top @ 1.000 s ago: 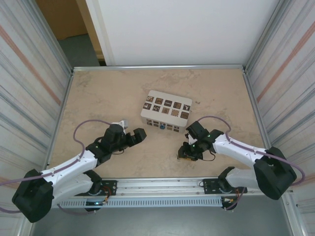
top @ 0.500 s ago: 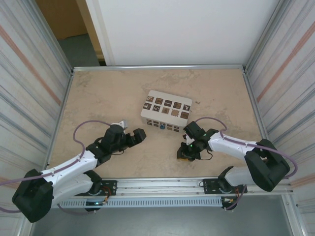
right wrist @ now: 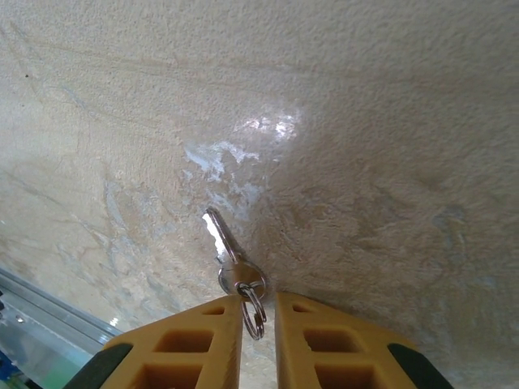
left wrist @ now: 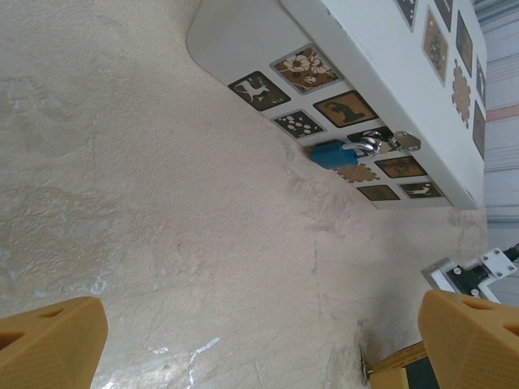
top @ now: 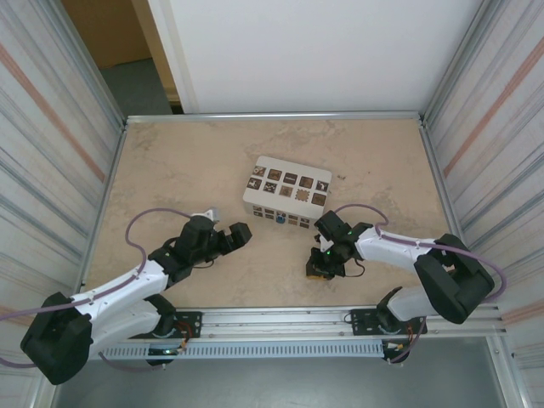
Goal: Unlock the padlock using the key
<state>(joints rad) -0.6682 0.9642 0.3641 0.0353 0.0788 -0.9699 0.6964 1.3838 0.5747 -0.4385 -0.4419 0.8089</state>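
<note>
The tiny teal-blue padlock (left wrist: pixel 332 154) hangs by its silver shackle on the front wall of the white box (top: pixel 287 191), and is a blue speck (top: pixel 280 216) in the top view. The silver key (right wrist: pixel 223 239) lies flat on the table, its ring (right wrist: pixel 254 312) standing up between my right gripper's (right wrist: pixel 259 301) yellow fingertips. Those fingertips stand close on either side of the ring, with a thin gap still showing. My right gripper (top: pixel 316 270) points down at the table in front of the box. My left gripper (top: pixel 228 223) hovers wide open left of the box, holding nothing.
The white box with brown patterned squares (left wrist: pixel 340 40) sits mid-table. A metal rail (top: pixel 280 319) runs along the near edge, close behind my right gripper. Ribbed walls (top: pixel 51 170) close in both sides. Bare table lies between my left gripper and the padlock.
My right gripper has moved slightly down and its fingers have drawn in around the key ring. The left arm has not moved.
</note>
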